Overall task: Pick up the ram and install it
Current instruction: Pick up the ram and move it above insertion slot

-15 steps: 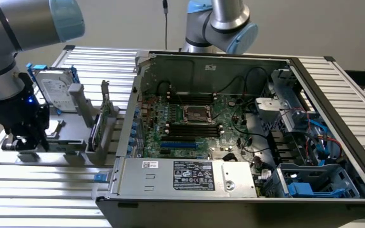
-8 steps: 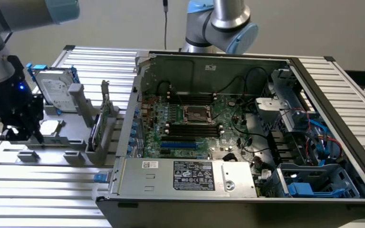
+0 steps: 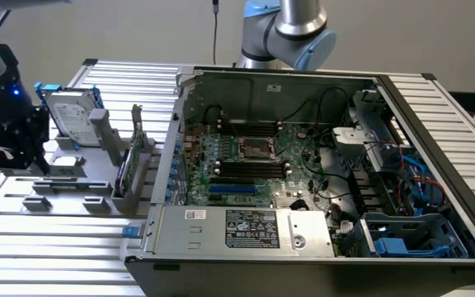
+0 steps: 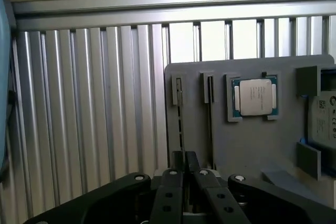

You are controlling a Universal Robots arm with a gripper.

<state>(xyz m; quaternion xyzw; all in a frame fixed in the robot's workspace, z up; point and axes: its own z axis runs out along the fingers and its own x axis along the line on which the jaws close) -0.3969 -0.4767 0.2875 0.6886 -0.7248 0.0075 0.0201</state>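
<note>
While jaws pinch, ram (image 4: pixel 180 124) end sits between them.

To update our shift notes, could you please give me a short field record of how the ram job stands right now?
gripper: shut on the ram
ram: thin, seen edge-on, in the grip over the gray holder
processor chip: lying flat in the holder
hard drive: standing in the holder
computer case: open, motherboard exposed
ram installed: not yet
</note>
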